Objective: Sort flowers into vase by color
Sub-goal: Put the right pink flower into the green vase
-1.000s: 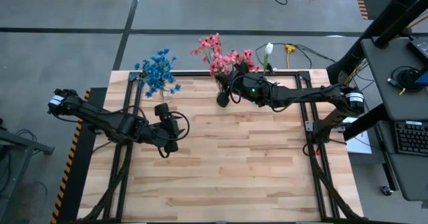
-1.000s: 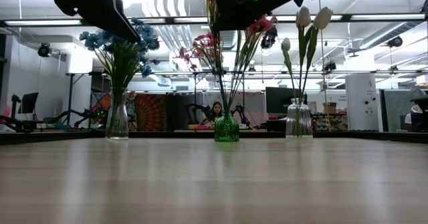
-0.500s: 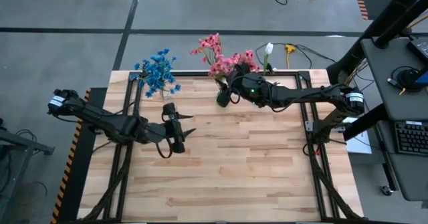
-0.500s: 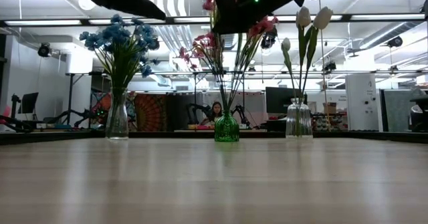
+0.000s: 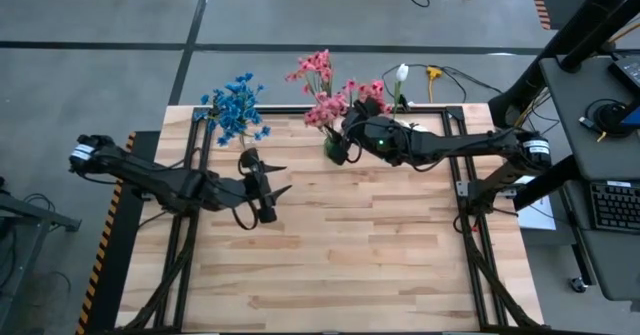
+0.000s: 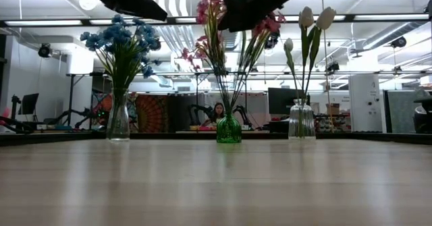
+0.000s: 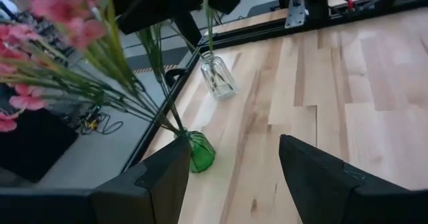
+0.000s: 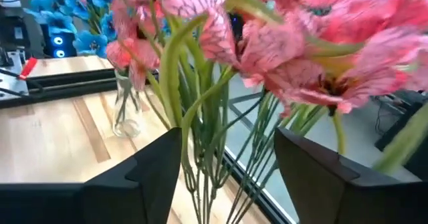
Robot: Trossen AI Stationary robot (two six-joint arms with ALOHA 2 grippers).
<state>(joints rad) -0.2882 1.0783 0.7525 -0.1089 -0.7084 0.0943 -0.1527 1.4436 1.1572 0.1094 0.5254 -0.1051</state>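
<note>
— Flowers: where do you see them?
— Your pink flowers (image 5: 325,87) stand in the green vase (image 6: 229,129). Your right gripper (image 5: 343,147) is open among the stems, holding nothing. Your left gripper (image 5: 272,187) is open and empty.

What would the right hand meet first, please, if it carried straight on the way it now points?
Most likely the pink-red flowers on thin green stems in the small green glass vase: they stand just ahead of the open right hand, though depth is hard to judge.
</note>
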